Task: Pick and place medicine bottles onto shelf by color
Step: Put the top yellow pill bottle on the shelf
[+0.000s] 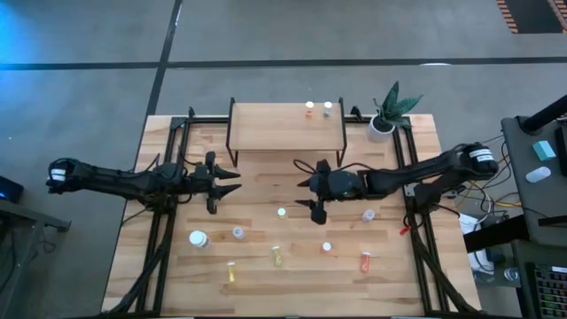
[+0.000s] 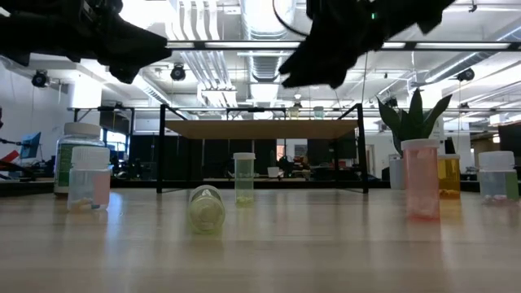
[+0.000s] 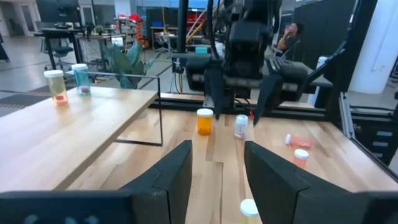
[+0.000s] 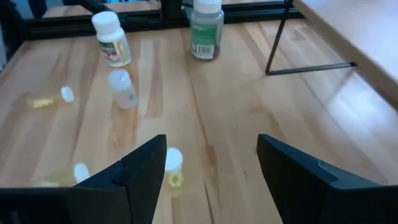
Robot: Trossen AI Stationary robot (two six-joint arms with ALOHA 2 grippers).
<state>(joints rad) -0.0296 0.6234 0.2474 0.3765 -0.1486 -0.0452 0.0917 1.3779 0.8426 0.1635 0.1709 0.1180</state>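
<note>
Pale wood makes up the table [image 1: 177, 275], and the shelf [image 1: 285, 126] — a light top on thin black legs — stands at its far edge with its long side running left to right. Both arms hang above the table just in front of the shelf. The left gripper [image 1: 232, 182] points toward the centre, its jaws apart and empty; the right gripper [image 1: 306, 193] points back at it, jaws spread wide, also empty.

Two bottles [image 1: 318, 109] stand upright on the shelf's right end, one with orange contents, one clear. On the table I count ten more: a larger white bottle [image 1: 198, 238] near the left, small ones scattered in the front half. At least three lie on their sides — a yellow one [image 1: 277, 256], an amber one [image 1: 232, 272] and an orange-red one [image 1: 365, 262] — long axes running roughly front to back.

Only the low view shows one bottle [image 2: 206, 207] lying end-on; both it and the right wrist view show a green label [image 4: 205, 35].
</note>
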